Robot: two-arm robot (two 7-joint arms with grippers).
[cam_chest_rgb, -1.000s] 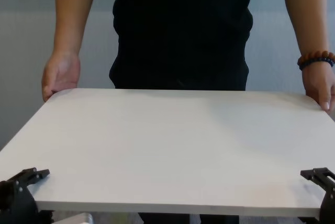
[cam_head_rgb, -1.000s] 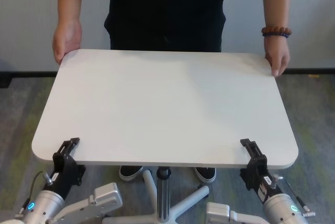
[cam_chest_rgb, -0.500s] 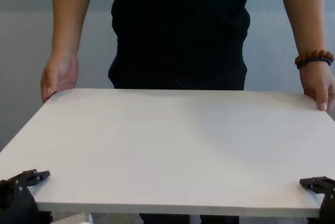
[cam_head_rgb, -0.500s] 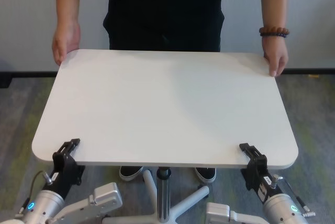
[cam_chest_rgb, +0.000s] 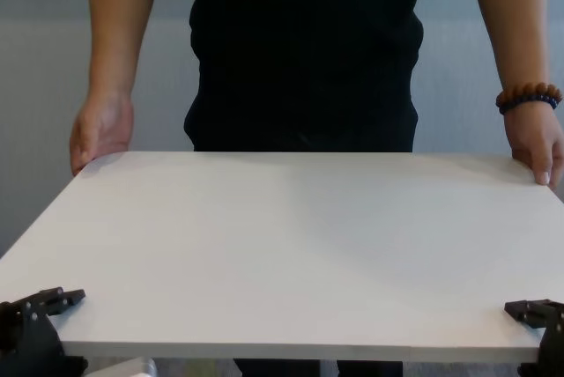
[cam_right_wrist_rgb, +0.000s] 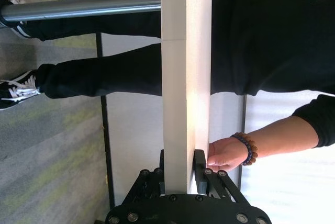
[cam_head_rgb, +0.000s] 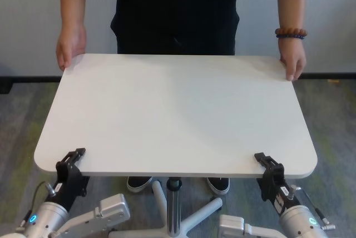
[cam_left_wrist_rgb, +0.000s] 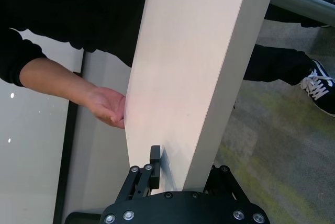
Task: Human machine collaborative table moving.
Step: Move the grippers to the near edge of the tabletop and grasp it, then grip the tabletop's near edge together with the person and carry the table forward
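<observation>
The counter (cam_head_rgb: pixel 175 113), a white rectangular top with rounded corners on a grey pedestal pole (cam_head_rgb: pixel 174 207), stands between the robot and the human (cam_head_rgb: pixel 177 13), who faces the robot from the far side. The left gripper (cam_head_rgb: pixel 71 163) sits at the near left corner of the top, with one finger (cam_left_wrist_rgb: pixel 155 166) lying on the upper surface and the other under the board, so its fingers are clamped on the counter's near edge. The right gripper (cam_head_rgb: pixel 267 165) grasps the near right corner the same way; in the right wrist view its fingers (cam_right_wrist_rgb: pixel 199 170) press against both faces of the thin board. The human's bare hand (cam_head_rgb: pixel 70 44) holds the far corner on the robot's left, and the hand with the bead bracelet (cam_head_rgb: pixel 292 63) holds the far corner on the robot's right, fingertips curled over the rim. Dark sneakers (cam_head_rgb: pixel 139 183) show on the carpet beneath the top, beside the pole's star base.
</observation>
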